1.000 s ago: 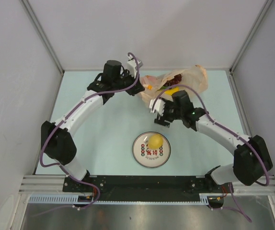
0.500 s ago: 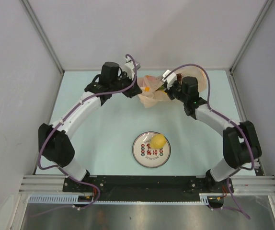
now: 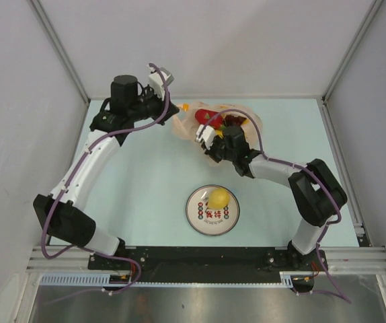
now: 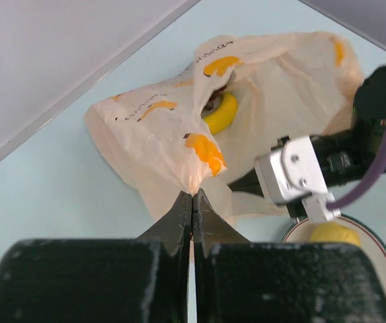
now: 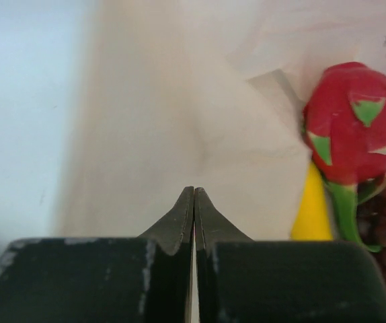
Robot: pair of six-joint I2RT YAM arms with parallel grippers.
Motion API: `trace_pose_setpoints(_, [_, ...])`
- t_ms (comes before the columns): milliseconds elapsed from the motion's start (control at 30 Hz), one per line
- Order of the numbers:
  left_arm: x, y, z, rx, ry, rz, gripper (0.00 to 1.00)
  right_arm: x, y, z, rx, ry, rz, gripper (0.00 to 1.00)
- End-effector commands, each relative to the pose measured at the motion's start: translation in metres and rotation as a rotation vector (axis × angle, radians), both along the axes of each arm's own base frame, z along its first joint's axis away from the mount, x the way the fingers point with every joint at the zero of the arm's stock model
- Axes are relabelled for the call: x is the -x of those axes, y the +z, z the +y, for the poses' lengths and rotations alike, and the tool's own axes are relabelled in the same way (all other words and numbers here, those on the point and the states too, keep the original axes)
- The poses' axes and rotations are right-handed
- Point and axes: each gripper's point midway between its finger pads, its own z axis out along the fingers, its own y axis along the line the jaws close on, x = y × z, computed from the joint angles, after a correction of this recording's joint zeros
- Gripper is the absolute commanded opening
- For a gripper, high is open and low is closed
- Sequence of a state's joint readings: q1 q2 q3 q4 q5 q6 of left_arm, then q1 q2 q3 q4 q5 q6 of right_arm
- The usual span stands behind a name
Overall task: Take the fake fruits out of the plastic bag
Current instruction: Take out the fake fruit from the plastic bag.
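Note:
The pale-orange plastic bag (image 3: 247,124) lies crumpled at the back of the table. My left gripper (image 3: 173,113) is shut on its left end, and the film (image 4: 154,128) bunches into the tips (image 4: 193,196). A red dragon fruit (image 3: 210,116), dark grapes (image 3: 233,121) and a yellow banana (image 5: 312,212) lie at the bag's mouth. My right gripper (image 3: 206,145) is shut, its tips (image 5: 194,190) against the bag's film left of the dragon fruit (image 5: 351,134). I see no fold caught between them. The lemon (image 3: 218,197) sits on the plate.
The round white plate (image 3: 200,219) with red characters stands at the table's middle front, also in the left wrist view (image 4: 381,235). Grey walls close in the back and both sides. The right arm's wrist (image 4: 294,176) lies just in front of the bag.
My left arm has swung left, dragging the bag's end with it. The right gripper shut, left the bag's right side and came down at its near left.

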State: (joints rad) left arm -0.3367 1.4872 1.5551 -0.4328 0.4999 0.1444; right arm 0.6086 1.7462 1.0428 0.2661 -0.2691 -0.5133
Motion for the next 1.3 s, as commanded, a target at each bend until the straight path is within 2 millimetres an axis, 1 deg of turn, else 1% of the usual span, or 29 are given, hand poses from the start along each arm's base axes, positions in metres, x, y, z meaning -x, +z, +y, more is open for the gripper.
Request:
trace_pose_setpoints(0, [0.016,-0.011,-0.003,-0.026,-0.068,0.003,0.0,-0.053,0.045,-0.022,-0.058,-0.142,-0.165,0.0])
trace_pose_setpoints(33, [0.017,-0.01,-0.005,-0.018,-0.078,0.006,0.0,-0.064,0.048,-0.027,-0.044,-0.17,-0.193,0.0])
trace_pose_setpoints(67, [0.021,-0.007,-0.008,0.001,-0.097,0.013,0.0,-0.073,0.04,-0.033,-0.028,-0.193,-0.189,0.0])
trace_pose_setpoints(133, [0.023,-0.001,-0.011,0.019,-0.116,0.005,0.0,-0.087,0.047,-0.036,-0.027,-0.226,-0.221,0.0])
trace_pose_setpoints(167, [0.024,0.004,-0.013,0.026,-0.121,0.002,0.0,-0.093,0.037,-0.037,-0.012,-0.233,-0.218,0.1])
trace_pose_setpoints(200, [0.024,0.006,-0.014,0.029,-0.123,-0.001,0.0,-0.097,0.038,-0.036,-0.008,-0.235,-0.239,0.2])
trace_pose_setpoints(233, [0.023,0.005,-0.014,0.027,-0.123,0.002,0.0,-0.101,0.037,-0.036,-0.001,-0.241,-0.249,0.33])
trace_pose_setpoints(267, [0.024,0.008,-0.014,0.027,-0.129,-0.004,0.0,-0.105,0.04,-0.033,0.005,-0.236,-0.269,0.5])
trace_pose_setpoints(333, [0.027,0.009,-0.015,0.028,-0.147,-0.001,0.0,-0.115,0.031,-0.032,0.023,-0.25,-0.276,0.56])
trace_pose_setpoints(367, [0.029,0.01,-0.017,0.026,-0.159,-0.003,0.0,-0.121,0.038,-0.029,0.017,-0.255,-0.293,0.59])
trace_pose_setpoints(400, [0.032,0.012,-0.018,0.033,-0.178,-0.003,0.0,-0.125,0.028,-0.029,0.028,-0.256,-0.282,0.6])
trace_pose_setpoints(433, [0.035,0.009,-0.019,0.031,-0.189,0.019,0.0,-0.127,0.027,-0.027,0.034,-0.255,-0.287,0.61])
trace_pose_setpoints(467, [0.036,0.011,-0.02,0.034,-0.196,0.021,0.0,-0.132,0.031,-0.025,0.037,-0.255,-0.305,0.63])
trace_pose_setpoints(500, [0.038,0.012,-0.021,0.039,-0.21,0.027,0.0,-0.136,0.021,-0.025,0.053,-0.258,-0.298,0.63])
trace_pose_setpoints(533, [0.039,0.011,-0.021,0.038,-0.208,0.031,0.0,-0.142,0.019,-0.026,0.063,-0.274,-0.299,0.63])
trace_pose_setpoints(600, [0.039,0.012,-0.021,0.04,-0.207,0.025,0.0,-0.153,0.022,-0.029,0.071,-0.299,-0.298,0.61])
trace_pose_setpoints(633, [0.037,0.009,-0.019,0.034,-0.196,0.027,0.0,-0.159,0.014,-0.034,0.079,-0.311,-0.282,0.58])
trace_pose_setpoints(667, [0.037,0.008,-0.019,0.033,-0.193,0.024,0.0,-0.161,0.011,-0.037,0.086,-0.314,-0.266,0.56])
trace_pose_setpoints(700, [0.037,0.007,-0.018,0.03,-0.191,0.024,0.0,-0.165,0.015,-0.037,0.081,-0.309,-0.267,0.54])
trace_pose_setpoints(767, [0.036,0.002,-0.018,0.024,-0.189,0.029,0.0,-0.171,0.005,-0.046,0.097,-0.325,-0.226,0.48])
trace_pose_setpoints(800, [0.036,0.002,-0.018,0.022,-0.19,0.028,0.0,-0.177,0.012,-0.047,0.082,-0.336,-0.219,0.46])
trace_pose_setpoints(833, [0.035,0.0,-0.018,0.019,-0.188,0.028,0.0,-0.183,0.003,-0.053,0.096,-0.345,-0.19,0.41])
trace_pose_setpoints(867, [0.035,0.001,-0.018,0.016,-0.189,0.026,0.0,-0.181,-0.01,-0.056,0.129,-0.341,-0.135,0.4])
trace_pose_setpoints(900, [0.035,-0.001,-0.017,0.012,-0.187,0.03,0.0,-0.183,-0.015,-0.059,0.143,-0.344,-0.111,0.39])
trace_pose_setpoints(933, [0.033,-0.001,-0.018,0.007,-0.188,0.024,0.0,-0.191,-0.007,-0.059,0.14,-0.349,-0.114,0.39])
trace_pose_setpoints(967, [0.032,-0.001,-0.017,0.004,-0.185,0.023,0.0,-0.19,-0.024,-0.065,0.174,-0.348,-0.061,0.39])
trace_pose_setpoints(1033, [0.029,-0.002,-0.016,0.0,-0.178,0.023,0.0,-0.193,-0.024,-0.066,0.181,-0.334,-0.051,0.39])
trace_pose_setpoints(1067, [0.028,-0.002,-0.016,0.0,-0.177,0.022,0.0,-0.191,-0.032,-0.071,0.201,-0.332,-0.022,0.38])
trace_pose_setpoints(1267, [0.023,-0.005,-0.019,0.01,-0.167,0.031,0.0,-0.185,-0.046,-0.08,0.266,-0.304,0.01,0.38])
